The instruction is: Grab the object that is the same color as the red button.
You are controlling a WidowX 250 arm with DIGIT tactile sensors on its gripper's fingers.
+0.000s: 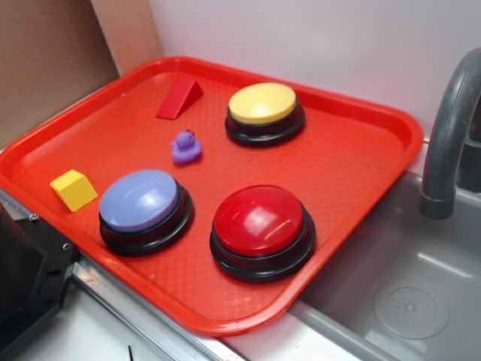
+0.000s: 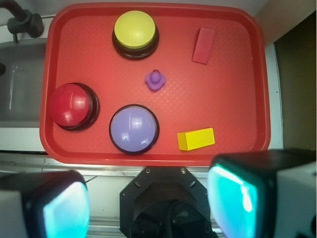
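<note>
Red wedge block (image 1: 179,98), ungrasped, at far corner of red tray (image 1: 361,162), well apart from red button (image 1: 261,230) at near edge. Tool (image 2: 148,208) spread wide, empty, outside tray rim in wrist view. Nothing done yet; approach, descent and closure all remaining.
</note>
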